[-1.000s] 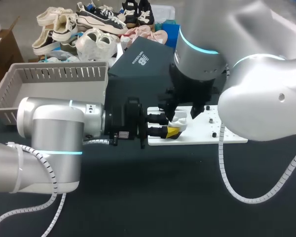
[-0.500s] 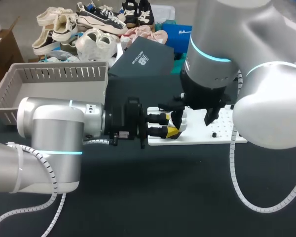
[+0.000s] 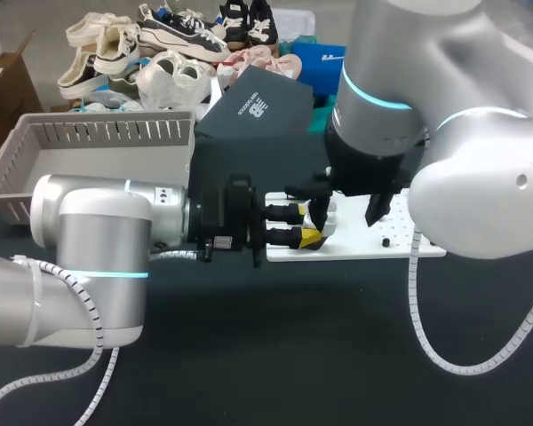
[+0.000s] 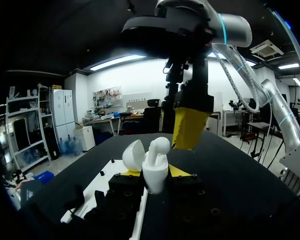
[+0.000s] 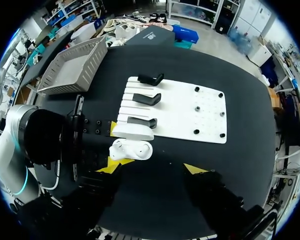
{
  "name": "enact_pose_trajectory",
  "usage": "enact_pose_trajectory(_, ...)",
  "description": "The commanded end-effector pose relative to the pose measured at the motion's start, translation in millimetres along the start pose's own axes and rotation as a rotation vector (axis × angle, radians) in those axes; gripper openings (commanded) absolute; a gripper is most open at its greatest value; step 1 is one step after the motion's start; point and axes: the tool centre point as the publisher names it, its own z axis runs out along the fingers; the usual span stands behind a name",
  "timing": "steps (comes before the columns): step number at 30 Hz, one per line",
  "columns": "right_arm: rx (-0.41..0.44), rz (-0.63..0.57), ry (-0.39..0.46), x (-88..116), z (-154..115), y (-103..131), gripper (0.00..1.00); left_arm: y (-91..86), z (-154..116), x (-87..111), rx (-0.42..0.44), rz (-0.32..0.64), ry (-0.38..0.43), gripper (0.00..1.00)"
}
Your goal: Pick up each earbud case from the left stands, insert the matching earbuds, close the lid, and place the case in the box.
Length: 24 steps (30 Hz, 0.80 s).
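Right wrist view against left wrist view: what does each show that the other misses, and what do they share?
Only the right wrist view: the grey basket and the left arm, seen past the open right gripper. Only the left wrist view: the right gripper from outside, one yellow fingertip hanging close beyond the case. Both: the open-lidded earbud case held in the left gripper, and the white board.

The black table (image 5: 160,170) carries a white board (image 5: 182,110) with dark stands (image 5: 146,99) and a grey slatted basket (image 5: 75,67).
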Motion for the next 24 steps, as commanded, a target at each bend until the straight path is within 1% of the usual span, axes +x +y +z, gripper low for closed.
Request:
enact_pose_trajectory(1, 0.002, 0.002, 0.015, -7, 4, 3, 0.74, -1.4, 1, 0.5, -0.006, 0.002, -0.001, 0.00)
enact_pose_trajectory(8, -0.002, 0.006, 0.016, -9, 4, 3, 0.75, -1.4, 1, 0.5, -0.006, 0.002, -0.001, 0.00)
enact_pose_trajectory(9, -0.021, 0.002, 0.017, -8, 3, 4, 0.75, -1.4, 1, 0.5, -0.006, 0.002, -0.001, 0.00)
enact_pose_trajectory(12, -0.032, -0.005, 0.016, -7, 0, 5, 0.75, -1.4, 1, 0.5, -0.006, 0.002, -0.001, 0.00)
enact_pose_trajectory(14, -0.056, -0.030, 0.015, -2, -6, 9, 0.80, -1.4, 1, 0.5, -0.006, 0.002, -0.001, 0.00)
enact_pose_trajectory(18, -0.080, -0.049, 0.004, 3, -14, 12, 0.86, -1.4, 1, 0.5, -0.006, 0.002, -0.001, 0.00)
enact_pose_trajectory(22, -0.079, -0.043, -0.018, 3, -21, 10, 0.87, -1.4, 1, 0.5, -0.006, 0.002, -0.001, 0.00)
enact_pose_trajectory(24, -0.071, -0.025, -0.029, 2, -23, 4, 0.87, -1.4, 1, 0.5, -0.006, 0.002, -0.001, 0.00)
